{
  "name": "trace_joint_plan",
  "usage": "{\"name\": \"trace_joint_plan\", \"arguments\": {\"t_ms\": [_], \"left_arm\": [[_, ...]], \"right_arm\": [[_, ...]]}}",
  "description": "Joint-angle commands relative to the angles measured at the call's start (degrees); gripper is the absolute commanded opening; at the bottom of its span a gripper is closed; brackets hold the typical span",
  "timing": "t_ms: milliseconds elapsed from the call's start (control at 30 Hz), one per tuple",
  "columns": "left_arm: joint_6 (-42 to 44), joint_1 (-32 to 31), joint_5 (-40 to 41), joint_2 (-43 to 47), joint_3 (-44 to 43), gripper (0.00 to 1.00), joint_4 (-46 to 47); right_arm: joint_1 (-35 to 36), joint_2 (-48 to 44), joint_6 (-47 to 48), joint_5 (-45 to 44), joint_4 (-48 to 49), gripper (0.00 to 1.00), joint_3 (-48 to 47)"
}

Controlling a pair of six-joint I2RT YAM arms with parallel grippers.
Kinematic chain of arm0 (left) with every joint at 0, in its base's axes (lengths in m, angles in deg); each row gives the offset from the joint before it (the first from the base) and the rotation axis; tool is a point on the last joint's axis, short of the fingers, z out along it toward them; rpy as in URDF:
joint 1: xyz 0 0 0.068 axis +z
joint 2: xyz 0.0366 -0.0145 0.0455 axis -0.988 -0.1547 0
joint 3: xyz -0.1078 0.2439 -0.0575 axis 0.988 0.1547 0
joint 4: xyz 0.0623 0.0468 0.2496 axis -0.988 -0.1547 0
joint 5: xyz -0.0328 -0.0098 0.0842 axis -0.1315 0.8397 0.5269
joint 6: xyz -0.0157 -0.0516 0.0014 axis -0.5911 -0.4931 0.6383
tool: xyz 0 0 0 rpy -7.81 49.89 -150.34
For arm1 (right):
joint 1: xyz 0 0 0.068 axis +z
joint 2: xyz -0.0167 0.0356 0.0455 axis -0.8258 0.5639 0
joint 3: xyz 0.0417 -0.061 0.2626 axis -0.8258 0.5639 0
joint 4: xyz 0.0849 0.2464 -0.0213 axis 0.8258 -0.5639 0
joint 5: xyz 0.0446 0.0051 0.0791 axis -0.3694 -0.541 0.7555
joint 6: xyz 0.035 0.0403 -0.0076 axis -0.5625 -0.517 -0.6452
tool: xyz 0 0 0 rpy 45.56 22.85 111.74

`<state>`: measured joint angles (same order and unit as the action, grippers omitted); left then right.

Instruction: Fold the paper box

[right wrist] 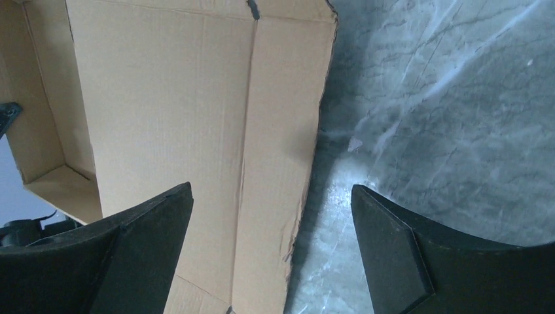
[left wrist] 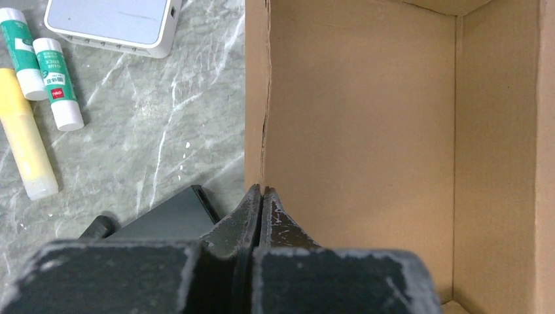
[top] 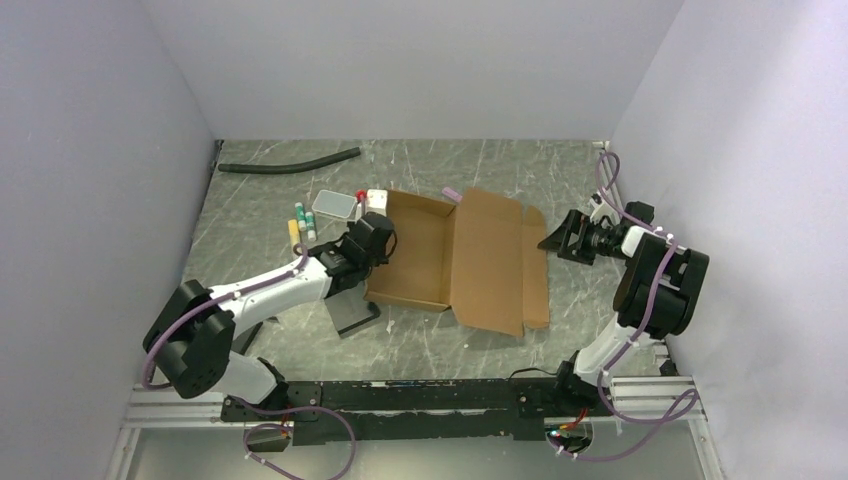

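The paper box [top: 470,260] is brown cardboard lying in the middle of the table, its tray part on the left with walls raised and its lid spread flat to the right. My left gripper [top: 380,245] is shut, with its tips [left wrist: 262,191] right at the top edge of the tray's left wall [left wrist: 256,98]; nothing shows between them. My right gripper [top: 553,240] hangs open beside the lid's right edge. In the right wrist view its fingers [right wrist: 271,196] straddle that edge of the paper box [right wrist: 170,98] without touching it.
Left of the box lie glue sticks [top: 300,228], a white flat device [top: 335,203] and a small white block [top: 377,200]. A black slab [top: 350,315] sits under my left arm. A black hose [top: 290,162] lies at the back left. Walls enclose three sides.
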<state>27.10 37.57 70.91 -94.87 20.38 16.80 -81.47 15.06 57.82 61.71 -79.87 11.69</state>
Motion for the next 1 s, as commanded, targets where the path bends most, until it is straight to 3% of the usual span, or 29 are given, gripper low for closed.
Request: {"name": "trace_joint_plan", "arguments": {"t_ms": [0,133,367,600,700,867,900,967], "left_arm": [[1.46,0.14,-0.04,3.46,1.67,0.00,7.13],[2.27,0.04,-1.08,3.64,1.99,0.00,8.27],[2.60,0.06,-0.89,4.90,3.41,0.00,9.89],[0.82,0.05,-0.78,4.30,3.47,0.00,11.19],[-0.03,0.03,-0.87,3.76,2.92,0.00,10.92],[-1.53,0.04,-1.70,3.65,2.73,0.00,11.20],[-1.92,0.02,-2.10,3.49,2.57,0.00,11.13],[-2.67,0.03,-3.08,2.94,2.07,0.00,11.21]], "right_arm": [[-0.13,2.38,0.73,3.45,2.38,0.93,-4.38],[-0.07,7.58,-1.13,4.94,4.58,0.87,-7.81],[0.27,13.36,3.28,9.28,-0.79,0.76,-11.17],[0.76,15.53,9.80,14.04,-8.53,0.55,-12.63],[0.95,15.41,12.27,15.47,-10.78,0.41,-13.11],[0.78,9.55,13.65,15.54,-11.81,0.05,-13.39],[0.69,7.48,13.59,14.56,-11.61,0.00,-13.33],[0.71,2.85,13.57,11.21,-11.65,0.00,-13.66]]}}
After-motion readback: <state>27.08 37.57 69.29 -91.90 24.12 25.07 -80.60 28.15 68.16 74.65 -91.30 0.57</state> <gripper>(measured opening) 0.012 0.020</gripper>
